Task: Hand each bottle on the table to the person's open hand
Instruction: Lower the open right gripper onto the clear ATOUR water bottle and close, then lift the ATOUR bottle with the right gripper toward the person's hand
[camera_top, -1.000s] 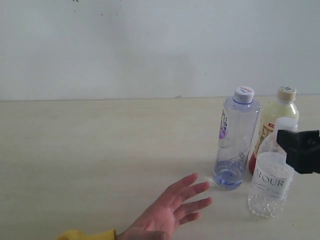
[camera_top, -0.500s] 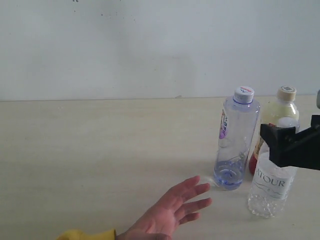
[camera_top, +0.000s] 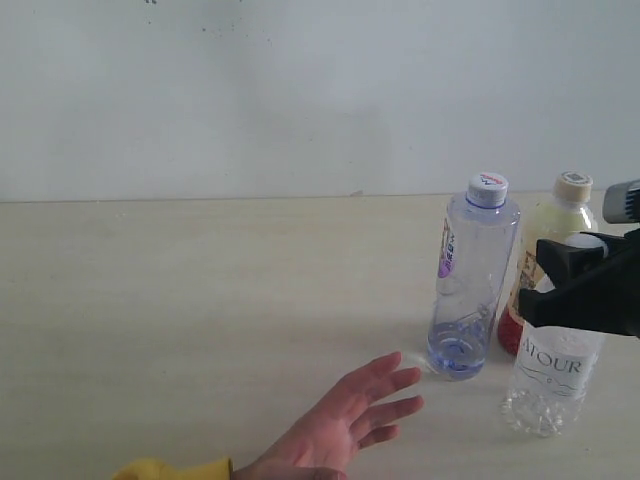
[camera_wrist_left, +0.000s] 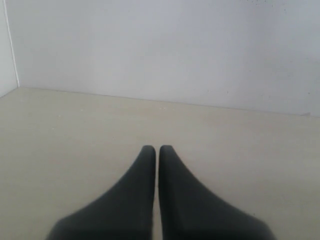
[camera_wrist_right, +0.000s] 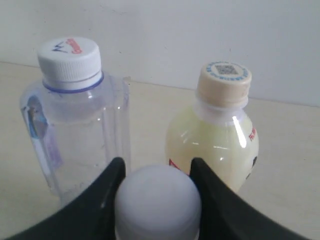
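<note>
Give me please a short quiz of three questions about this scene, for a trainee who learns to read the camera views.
1. True or false: the left end effector holds a bottle.
2. The fingers of the right end effector flank whose cap? A: tall bluish bottle. B: ribbed water bottle. C: yellowish drink.
3. Fill in: next to the person's open hand, the sleeve cuff is coloured ___.
Key: 1 false; 2 B; 3 yellow.

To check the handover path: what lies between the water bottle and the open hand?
Only bare table between water bottle and hand, per the exterior view; the tall bottle stands beside that stretch, not in it.
</note>
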